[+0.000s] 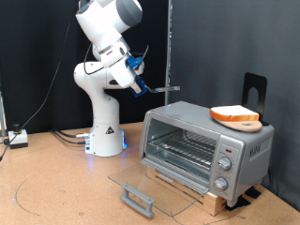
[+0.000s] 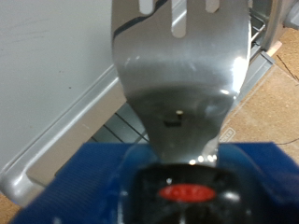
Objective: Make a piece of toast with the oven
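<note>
The silver toaster oven point(image 1: 202, 141) stands at the exterior view's right with its glass door point(image 1: 150, 192) folded down flat and the wire rack point(image 1: 183, 145) bare. The piece of toast point(image 1: 234, 114) lies on top of the oven, orange-brown crust showing. My gripper point(image 1: 136, 70) hangs high, to the exterior view's left of the oven. It is shut on a black-handled metal spatula point(image 1: 161, 88) whose blade points towards the oven. In the wrist view the slotted blade point(image 2: 177, 84) fills the middle above the black handle point(image 2: 103, 182), with oven rack wires point(image 2: 126, 126) behind it.
The oven sits on a wooden base point(image 1: 202, 195) on the brown table. A black stand point(image 1: 255, 89) rises behind the oven. The robot's white base point(image 1: 105, 131) and cables point(image 1: 14, 139) are at the exterior view's left. A thin pole point(image 1: 171, 47) stands behind the gripper.
</note>
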`<state>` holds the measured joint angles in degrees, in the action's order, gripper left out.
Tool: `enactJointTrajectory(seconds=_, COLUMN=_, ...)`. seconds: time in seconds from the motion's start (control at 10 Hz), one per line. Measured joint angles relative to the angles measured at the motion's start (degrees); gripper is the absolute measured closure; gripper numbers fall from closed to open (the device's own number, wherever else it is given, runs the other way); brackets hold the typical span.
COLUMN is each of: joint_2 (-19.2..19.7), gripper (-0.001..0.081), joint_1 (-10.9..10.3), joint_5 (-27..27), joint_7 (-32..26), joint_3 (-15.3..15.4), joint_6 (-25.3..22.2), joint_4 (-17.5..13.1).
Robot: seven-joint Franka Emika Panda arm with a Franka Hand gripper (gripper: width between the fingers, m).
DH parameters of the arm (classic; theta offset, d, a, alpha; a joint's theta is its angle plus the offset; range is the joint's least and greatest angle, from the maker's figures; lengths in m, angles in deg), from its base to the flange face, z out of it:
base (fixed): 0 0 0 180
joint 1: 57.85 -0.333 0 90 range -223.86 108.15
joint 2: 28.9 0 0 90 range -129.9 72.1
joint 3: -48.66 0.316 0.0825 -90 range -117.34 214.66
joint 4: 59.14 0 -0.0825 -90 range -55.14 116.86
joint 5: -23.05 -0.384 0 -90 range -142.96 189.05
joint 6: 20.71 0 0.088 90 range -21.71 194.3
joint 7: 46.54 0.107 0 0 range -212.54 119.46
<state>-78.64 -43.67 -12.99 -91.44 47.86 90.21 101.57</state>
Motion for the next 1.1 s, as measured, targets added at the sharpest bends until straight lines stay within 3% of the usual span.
enactJointTrajectory(seconds=0.2, joint_2=0.56, gripper=0.041, joint_1=-1.16, joint_5=-0.47, joint_7=-4.08, joint_3=-0.15, joint_6=-0.39, joint_4=0.02)
enactJointTrajectory(seconds=0.4, joint_2=3.37, gripper=0.041, joint_1=-2.15, joint_5=0.79, joint_7=-9.69, joint_3=0.81, joint_6=2.94, joint_4=-0.02)
enactJointTrajectory(seconds=0.7, joint_2=10.7, gripper=0.041, joint_1=-2.12, joint_5=5.89, joint_7=-10.15, joint_3=3.5, joint_6=4.36, joint_4=-2.87)
enactJointTrajectory(seconds=1.1, joint_2=16.78, gripper=0.041, joint_1=-2.39, joint_5=5.57, joint_7=-9.87, joint_3=6.47, joint_6=7.86, joint_4=-5.0)
